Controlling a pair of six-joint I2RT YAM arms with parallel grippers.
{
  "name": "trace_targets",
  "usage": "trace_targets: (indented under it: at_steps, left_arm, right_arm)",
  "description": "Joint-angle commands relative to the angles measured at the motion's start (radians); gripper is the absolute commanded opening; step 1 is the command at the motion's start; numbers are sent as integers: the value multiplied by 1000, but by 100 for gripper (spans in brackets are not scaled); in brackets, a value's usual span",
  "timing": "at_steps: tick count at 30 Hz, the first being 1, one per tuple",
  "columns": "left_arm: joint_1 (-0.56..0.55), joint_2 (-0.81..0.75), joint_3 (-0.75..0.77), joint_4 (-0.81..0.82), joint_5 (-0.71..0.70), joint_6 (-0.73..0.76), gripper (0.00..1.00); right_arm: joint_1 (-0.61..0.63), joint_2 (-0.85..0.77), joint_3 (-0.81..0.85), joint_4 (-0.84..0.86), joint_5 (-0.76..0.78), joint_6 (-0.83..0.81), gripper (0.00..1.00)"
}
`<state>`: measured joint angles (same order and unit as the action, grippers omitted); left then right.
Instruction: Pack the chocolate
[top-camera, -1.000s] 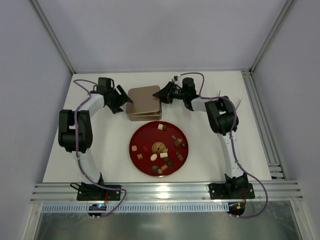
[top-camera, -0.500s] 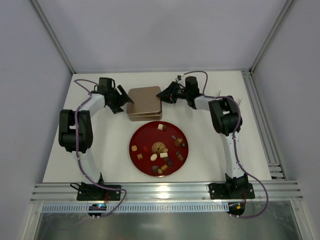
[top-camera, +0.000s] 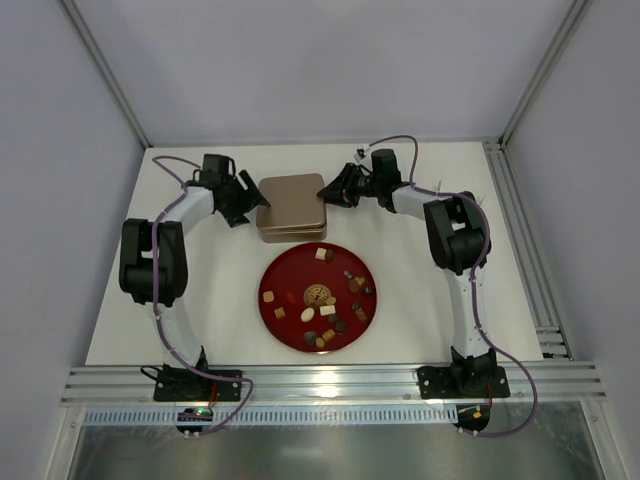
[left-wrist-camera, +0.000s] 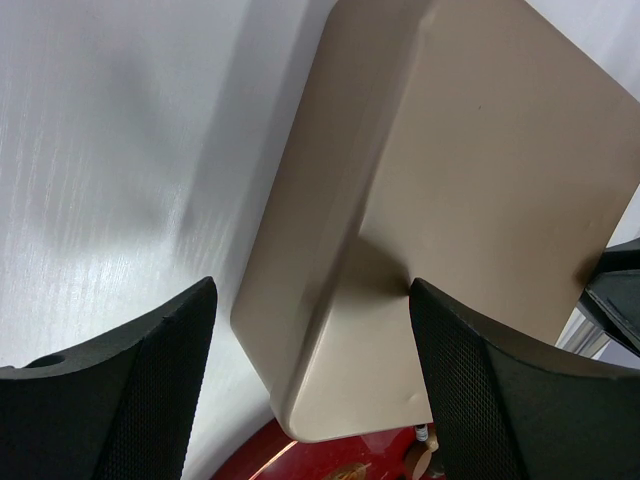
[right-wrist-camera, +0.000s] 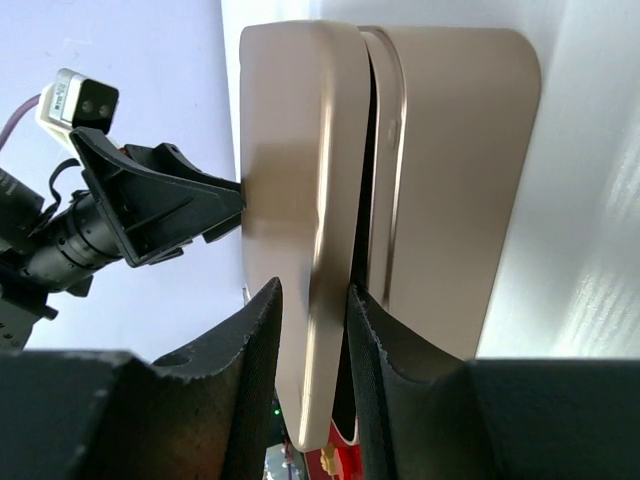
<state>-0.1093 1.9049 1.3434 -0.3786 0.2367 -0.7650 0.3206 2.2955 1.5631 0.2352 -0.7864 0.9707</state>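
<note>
1. A gold rectangular metal tin (top-camera: 290, 234) stands toward the back of the white flat table (top-camera: 420, 310).
2. Its gold metal lid (top-camera: 290, 198) lies on top, parted from the tin along the right edge.
3. A red round plate (top-camera: 290, 272) lies just before the tin.
4. Small assorted chocolates (top-camera: 307, 314) lie scattered on the plate.
5. The left gripper (top-camera: 252, 205) flanks the tin's left side; the right gripper (top-camera: 325, 192) pinches the lid's right edge.

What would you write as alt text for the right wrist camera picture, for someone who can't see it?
The right gripper pinches the rim of a gold tin's lid between its two black fingers, and a dark gap shows between the lid and the tin's base on the white table. Beyond, the left gripper reaches the lid's far edge.
</note>
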Motion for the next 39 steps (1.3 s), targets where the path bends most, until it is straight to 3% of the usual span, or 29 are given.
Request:
trace_targets:
  at_steps: [1,13,39]
  left_arm:
    - [-13,10,43,-23,-34,27,76]
    - [-33,23,79,-60,-71,46,76]
    - [-38,25,106,-71,-48,55,77]
  right_arm:
    - [-5,-68,37,-91,58,-98,35]
    - [-5,-119,74,-263,168,-231,40]
    - [-31,-176,22,-224,159,-224,40]
